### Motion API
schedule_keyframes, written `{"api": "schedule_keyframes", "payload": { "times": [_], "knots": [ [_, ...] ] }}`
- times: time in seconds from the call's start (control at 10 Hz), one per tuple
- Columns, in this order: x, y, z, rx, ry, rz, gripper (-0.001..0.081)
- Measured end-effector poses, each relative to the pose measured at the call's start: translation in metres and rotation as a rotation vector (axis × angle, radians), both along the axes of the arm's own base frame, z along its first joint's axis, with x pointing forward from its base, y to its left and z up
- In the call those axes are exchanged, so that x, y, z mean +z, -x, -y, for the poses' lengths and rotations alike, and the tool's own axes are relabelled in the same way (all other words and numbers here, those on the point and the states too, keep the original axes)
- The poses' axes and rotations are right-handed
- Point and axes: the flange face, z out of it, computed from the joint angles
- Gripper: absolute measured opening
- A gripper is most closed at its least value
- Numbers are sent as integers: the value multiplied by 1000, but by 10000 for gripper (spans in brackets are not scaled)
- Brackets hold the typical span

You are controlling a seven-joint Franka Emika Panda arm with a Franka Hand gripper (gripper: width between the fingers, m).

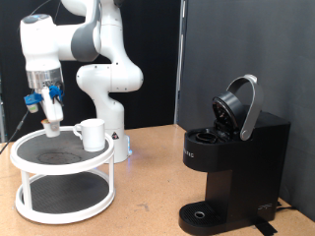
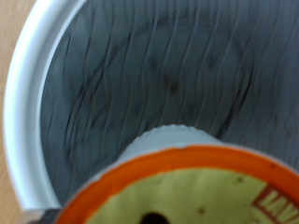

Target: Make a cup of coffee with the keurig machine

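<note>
The white mug (image 1: 92, 134) stands on the top tier of a round white stand (image 1: 61, 168), handle towards the exterior view's left. My gripper (image 1: 50, 110) hangs over that tier, just left of the mug, shut on a small white coffee pod (image 1: 52, 122) and holding it slightly above the dark mat. In the wrist view the pod (image 2: 177, 182) fills the foreground with an orange rim and a tan top, and my fingers do not show. The black keurig machine (image 1: 231, 162) stands at the exterior view's right with its rounded lid (image 1: 239, 106) raised open.
The stand has two tiers with dark mats (image 2: 168, 75) and a white rim (image 2: 26, 103). The robot's white base (image 1: 110, 93) rises behind the stand. Bare wooden tabletop (image 1: 148, 187) lies between the stand and the machine. A dark wall panel is behind the machine.
</note>
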Motion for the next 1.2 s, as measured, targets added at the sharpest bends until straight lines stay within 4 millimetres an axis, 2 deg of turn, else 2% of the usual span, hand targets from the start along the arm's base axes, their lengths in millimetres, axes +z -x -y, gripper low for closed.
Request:
{"api": "schedule_keyframes", "payload": {
  "times": [0.2,0.4,0.6,0.7,0.9,1.2],
  "knots": [
    [19,-16,-20,-35,-142,42,336],
    [29,-32,-46,-82,-280,84,336],
    [35,-45,-66,-180,-281,90,336],
    [34,-45,-65,-159,-282,91,336],
    [34,-47,-73,-218,-423,105,336],
    [46,-69,-110,-316,-645,149,336]
  ]
}}
